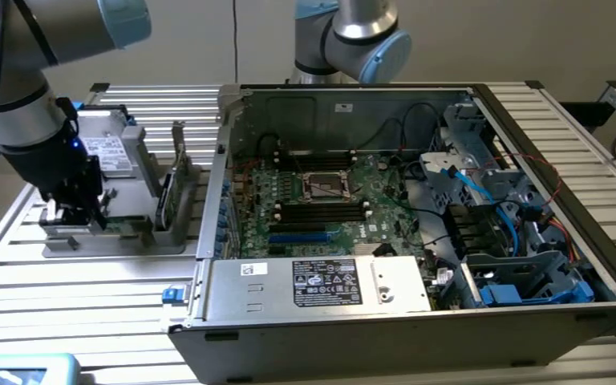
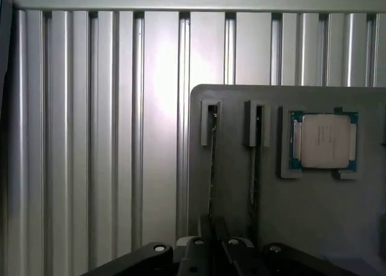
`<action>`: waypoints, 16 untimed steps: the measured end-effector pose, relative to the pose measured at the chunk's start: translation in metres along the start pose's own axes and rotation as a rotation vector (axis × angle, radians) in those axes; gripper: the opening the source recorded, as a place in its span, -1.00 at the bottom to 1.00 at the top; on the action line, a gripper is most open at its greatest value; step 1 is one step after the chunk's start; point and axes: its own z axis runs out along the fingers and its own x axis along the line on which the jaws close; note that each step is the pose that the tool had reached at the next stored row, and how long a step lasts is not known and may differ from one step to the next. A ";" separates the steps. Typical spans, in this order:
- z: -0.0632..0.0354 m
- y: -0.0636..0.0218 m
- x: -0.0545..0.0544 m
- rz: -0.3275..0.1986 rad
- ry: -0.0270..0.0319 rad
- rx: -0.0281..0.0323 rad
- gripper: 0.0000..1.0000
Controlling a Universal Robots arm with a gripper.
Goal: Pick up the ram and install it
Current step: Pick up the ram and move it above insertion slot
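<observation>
Hand (image 2: 212,229) on ram (image 2: 211,167) edge (table (image 2: 120,137) beside)

arm (image 1: 25,88): one, grey links with pale blue joint caps, slanted down from the upper corner at the exterior view's left.
wrist (image 1: 57,164): black, near upright, a small blue light on its side.
gripper (image 1: 73,218): black, pointed straight down, low at the exterior view's left.
fingers (image 2: 202,231): in the wrist view set close together, pinched on the thin edge of the ram (image 2: 211,167); black linkage bars with silver pivots spread to either side.
</observation>
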 end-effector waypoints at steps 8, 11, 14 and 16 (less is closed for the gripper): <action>-0.0332 0.0027 0.001 -0.004 -0.0002 0.0043 -0.73; -0.0471 0.0025 0.003 -0.006 -0.0002 0.0044 -0.73; -0.0607 0.0014 0.006 -0.007 -0.0002 0.0045 -0.73; -0.0695 -0.0026 0.010 -0.007 -0.0003 0.0045 -0.73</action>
